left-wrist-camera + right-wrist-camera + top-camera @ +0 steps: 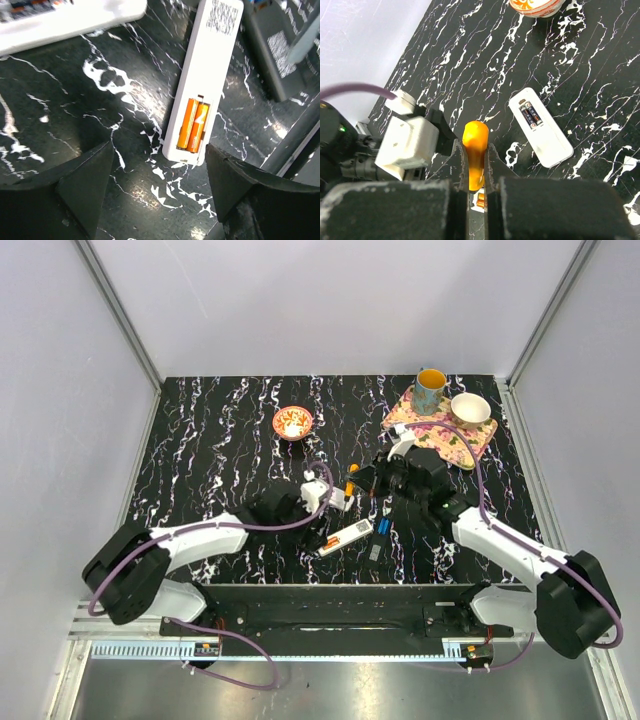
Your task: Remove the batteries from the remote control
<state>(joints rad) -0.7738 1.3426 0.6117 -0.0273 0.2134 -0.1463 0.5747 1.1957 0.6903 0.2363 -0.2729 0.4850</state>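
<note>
Two orange batteries (194,125) are seen seated side by side in the open bay of a white remote (210,65), just ahead of the left gripper (157,150), whose jaws are spread wide over bare marbled table (75,100). An orange-handled screwdriver (475,137) is clamped upright in the right gripper (475,157), near a second remote (540,127) and well clear of the table's back edge.

Left arm (200,537) and right arm (500,540): I note white link shells, black joint housings. Purple cable (255,527) loops back from each wrist. Fingers (75,192) matte black, wedge-shaped, scuffed pale; white boxy block (407,142) just behind the left ones.
</note>
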